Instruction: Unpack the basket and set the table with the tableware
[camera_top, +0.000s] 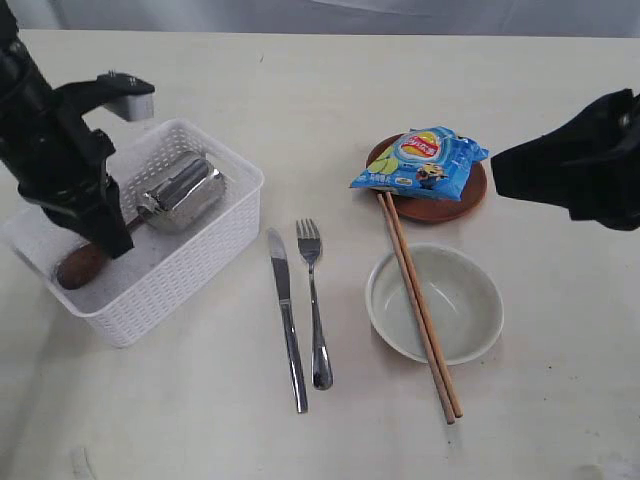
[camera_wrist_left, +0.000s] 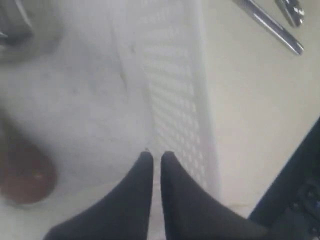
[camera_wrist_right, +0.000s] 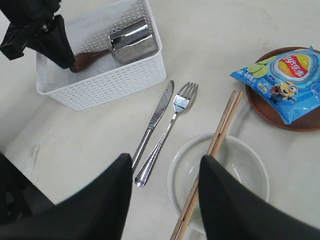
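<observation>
Basket (camera_wrist_left: 175, 100) has the left end effector (camera_wrist_left: 156, 156) down in it, fingers (camera_wrist_left: 136, 180) nearly pinched together on nothing; right end effector (camera_wrist_right: 166, 160) hangs partly open, empty

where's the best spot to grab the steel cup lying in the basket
I'd grip the steel cup across the middle of its round body, coming straight down from above. It lies on its side in the basket, whose walls would likely block a sideways approach.
</observation>
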